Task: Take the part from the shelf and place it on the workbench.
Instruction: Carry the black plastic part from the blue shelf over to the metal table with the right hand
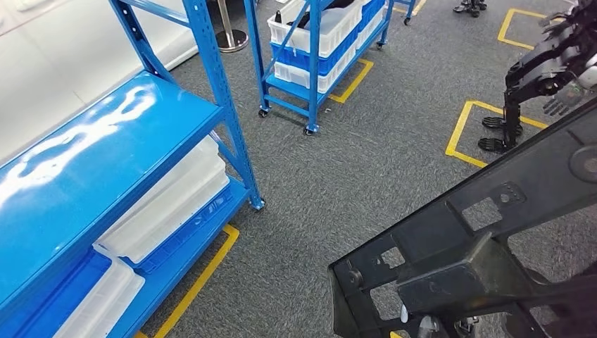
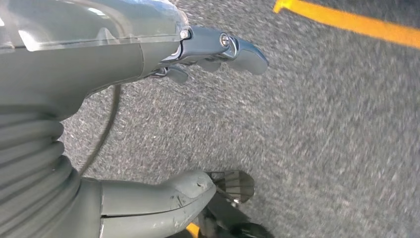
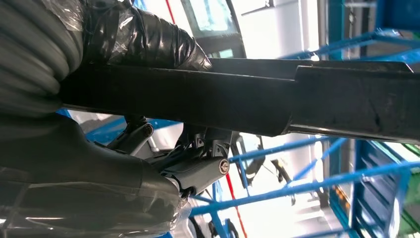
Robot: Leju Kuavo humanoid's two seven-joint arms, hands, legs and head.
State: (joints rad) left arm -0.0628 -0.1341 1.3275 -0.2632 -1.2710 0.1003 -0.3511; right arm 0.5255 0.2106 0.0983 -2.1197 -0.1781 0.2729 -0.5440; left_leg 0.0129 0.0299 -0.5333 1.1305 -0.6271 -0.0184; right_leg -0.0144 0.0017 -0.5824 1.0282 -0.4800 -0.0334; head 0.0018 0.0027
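**Operator:** Where was the part, and which hand had it?

**Observer:** You had the black part [image 1: 470, 253] off the shelf, carried low at the right of your head view, over the grey carpet floor [image 1: 352, 162]. It was a flat black frame with rectangular cut-outs, tilted, rising toward the right edge. In the right wrist view the right hand [image 3: 198, 166] sat against its underside, the fingers [image 3: 200, 171] clamped on the dark bar [image 3: 237, 99] with the thumb side pressed over the top. That was a firm hold.

**Operator:** And the left hand?

**Observer:** Your left wrist view had the left hand [image 2: 208, 114] hanging over the carpet, holding nothing, its fingers [image 2: 233, 47] and thumb [image 2: 168, 196] apart. A yellow floor line [image 2: 356, 22] ran past them.

**Operator:** Any labels or writing to read?

**Observer:** None that I could read. The part carried no legible mark, and the bins were plain.

**Operator:** What did the head view give you that the wrists did not?

**Observer:** The blue shelf [image 1: 105, 148] at your left, with white bins [image 1: 169, 204] on its lower level and a blue bin [image 1: 42, 299] nearer the corner. A second blue rack on castors [image 1: 317, 63] stood farther off with white and blue bins stacked. Yellow tape squares [image 1: 468, 130] marked the floor, and another dark robot [image 1: 549, 63] stood in one at the far right. The right wrist view showed blue racking [image 3: 317, 183] blurred behind the part.
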